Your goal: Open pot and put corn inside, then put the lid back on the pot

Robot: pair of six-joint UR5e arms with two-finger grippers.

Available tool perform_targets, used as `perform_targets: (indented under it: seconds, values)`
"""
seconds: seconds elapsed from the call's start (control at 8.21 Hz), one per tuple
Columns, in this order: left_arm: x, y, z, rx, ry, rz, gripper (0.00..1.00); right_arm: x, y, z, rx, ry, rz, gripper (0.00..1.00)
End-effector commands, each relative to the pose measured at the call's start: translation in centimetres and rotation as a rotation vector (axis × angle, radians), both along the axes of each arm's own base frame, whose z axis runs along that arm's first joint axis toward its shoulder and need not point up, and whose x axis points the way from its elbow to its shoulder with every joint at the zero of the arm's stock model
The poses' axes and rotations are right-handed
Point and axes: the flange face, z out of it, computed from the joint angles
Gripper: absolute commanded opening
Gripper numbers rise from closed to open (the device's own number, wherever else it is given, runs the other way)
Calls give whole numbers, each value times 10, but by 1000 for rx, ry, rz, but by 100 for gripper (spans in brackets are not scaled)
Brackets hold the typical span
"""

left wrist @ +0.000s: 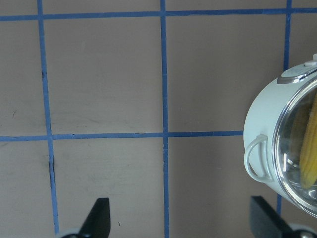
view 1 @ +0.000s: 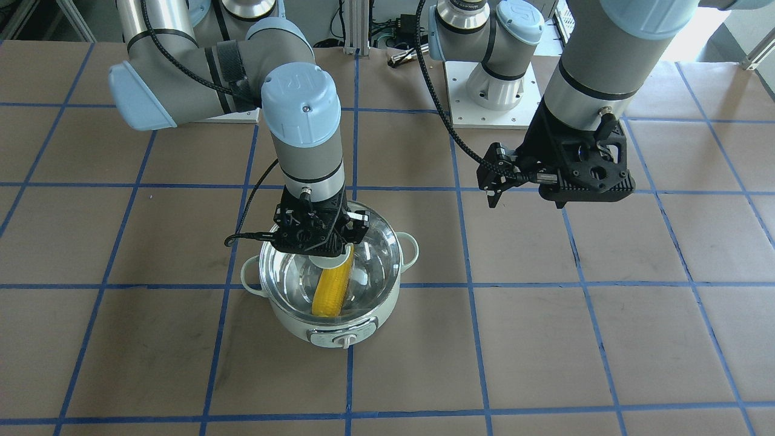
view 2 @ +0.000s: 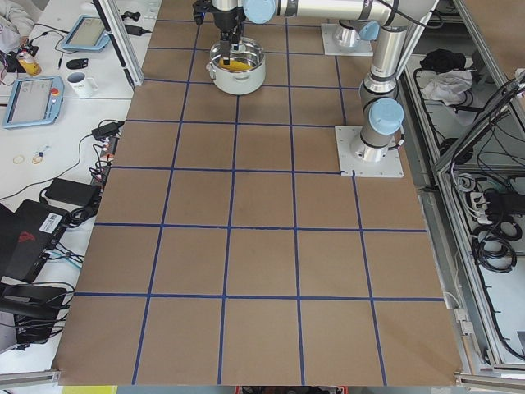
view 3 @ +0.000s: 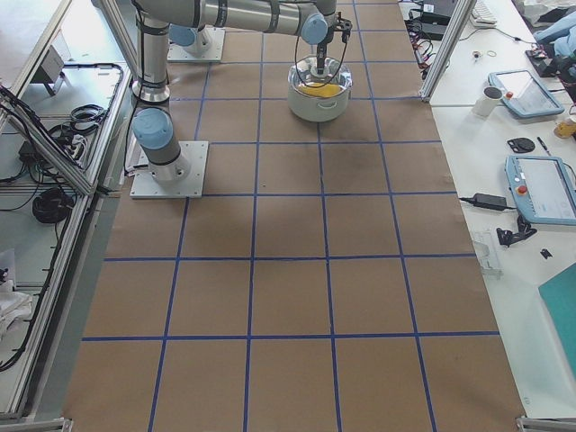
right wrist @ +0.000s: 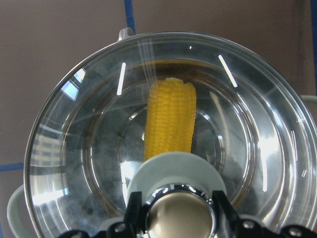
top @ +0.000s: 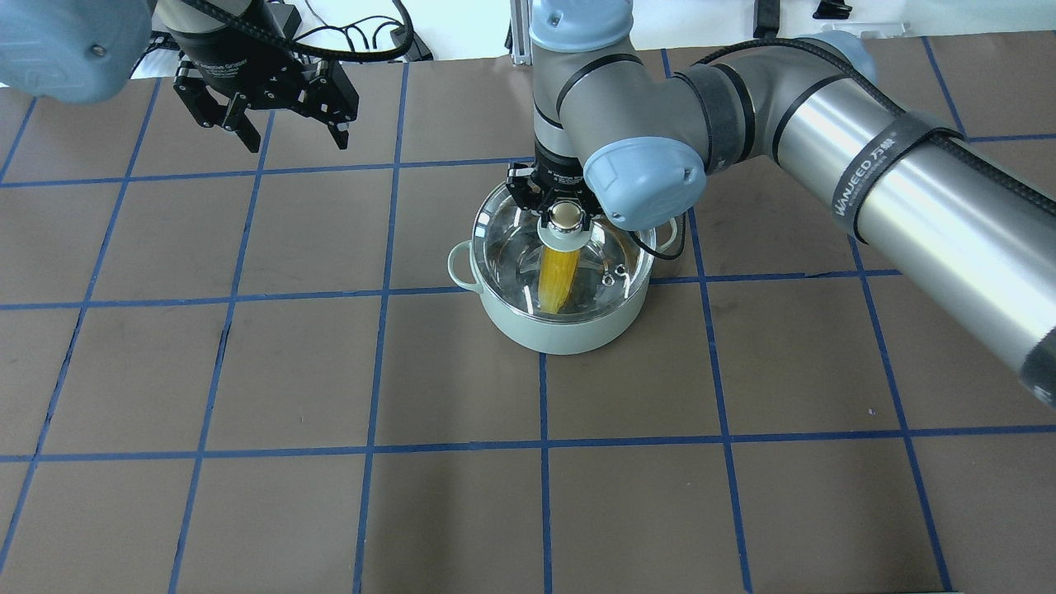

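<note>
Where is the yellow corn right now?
In the overhead view the corn lies inside the pot near that view's middle, under the clear lid that the right gripper holds.

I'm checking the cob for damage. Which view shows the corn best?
Right wrist-mounted: the corn fills mid-frame, kernels sharp through the lid. Overhead and front-facing show it smaller, partly hidden; left wrist-mounted an edge sliver; side views a yellow speck.
</note>
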Motion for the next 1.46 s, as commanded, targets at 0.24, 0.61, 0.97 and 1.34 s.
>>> perform_targets:
  seconds: [0.24,0.61,0.97,1.34]
  values:
    - [0,1,-2,4,0,-2,100,-2,3,14,-22,-6,-26,100]
    - [-1,1,-2,4,0,-4,100,-63,41,110,-60,61,-25,100]
    - [-1,2,0,-1,2,-4,100,-198,101,200,10,70,-26,100]
    - [-2,6,5,-9,3,-6,100,-199,104,196,37,69,29,100]
